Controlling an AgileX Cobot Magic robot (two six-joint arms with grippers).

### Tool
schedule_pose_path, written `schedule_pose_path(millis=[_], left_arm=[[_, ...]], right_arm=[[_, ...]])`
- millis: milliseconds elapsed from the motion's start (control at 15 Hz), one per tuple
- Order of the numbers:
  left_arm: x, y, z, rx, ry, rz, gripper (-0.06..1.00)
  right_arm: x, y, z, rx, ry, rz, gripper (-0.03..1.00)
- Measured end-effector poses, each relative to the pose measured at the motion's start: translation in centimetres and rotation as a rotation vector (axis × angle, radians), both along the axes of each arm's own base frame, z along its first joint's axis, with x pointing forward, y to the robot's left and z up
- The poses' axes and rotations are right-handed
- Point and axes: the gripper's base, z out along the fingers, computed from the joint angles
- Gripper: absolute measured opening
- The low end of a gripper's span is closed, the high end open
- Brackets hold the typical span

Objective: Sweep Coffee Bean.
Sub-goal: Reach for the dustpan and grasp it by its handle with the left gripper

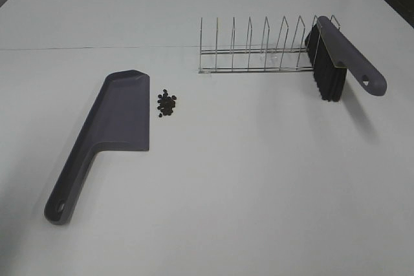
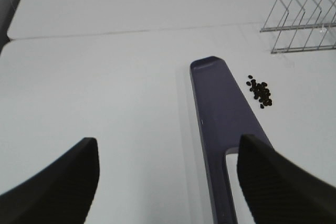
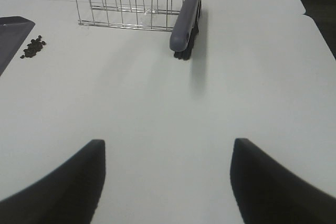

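Observation:
A small pile of dark coffee beans (image 1: 167, 103) lies on the white table just right of the grey dustpan (image 1: 110, 127), which lies flat with its handle toward the front. The beans (image 2: 260, 92) and dustpan (image 2: 220, 108) also show in the left wrist view, and the beans (image 3: 32, 48) in the right wrist view. A grey brush with black bristles (image 1: 336, 63) leans in the right end of a wire rack (image 1: 259, 50); it also shows in the right wrist view (image 3: 186, 19). My left gripper (image 2: 168, 182) and right gripper (image 3: 168, 182) are open and empty, neither seen in the high view.
The wire rack (image 3: 131, 6) stands at the back right of the table. The table's right edge (image 3: 315, 24) drops to a dark floor. A seam (image 1: 97, 48) runs across the tabletop behind the dustpan.

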Motion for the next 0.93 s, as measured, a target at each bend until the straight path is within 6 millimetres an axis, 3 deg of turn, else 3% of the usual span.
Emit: schedule_pose_path(millis=[200,267,533,733,933], left_arm=[[6.9,-0.6,-0.7,-0.011,0.192,-0.008,0.67],[8.0,-0.7,-1.0,-0.011,0.230,-0.011,0.67],[14.2,-1.6,-5.2,-0.041,0.514,-0.034,0.67],[15.7,-3.8,-9.9,-0.021,0.698,-0.092,0.67],[15.9,-6.9,-14.2,0.018,0.851,-0.098,0.67]], right_arm=[[0.0,0.0,0.0,0.000,0.000,0.000,0.56],[0.0,0.0,0.0,0.000,0.000,0.000,0.56],[0.0,0.0,0.0,0.000,0.000,0.000,0.56],[0.0,0.0,0.0,0.000,0.000,0.000,0.56],[0.0,0.0,0.0,0.000,0.000,0.000,0.56]])
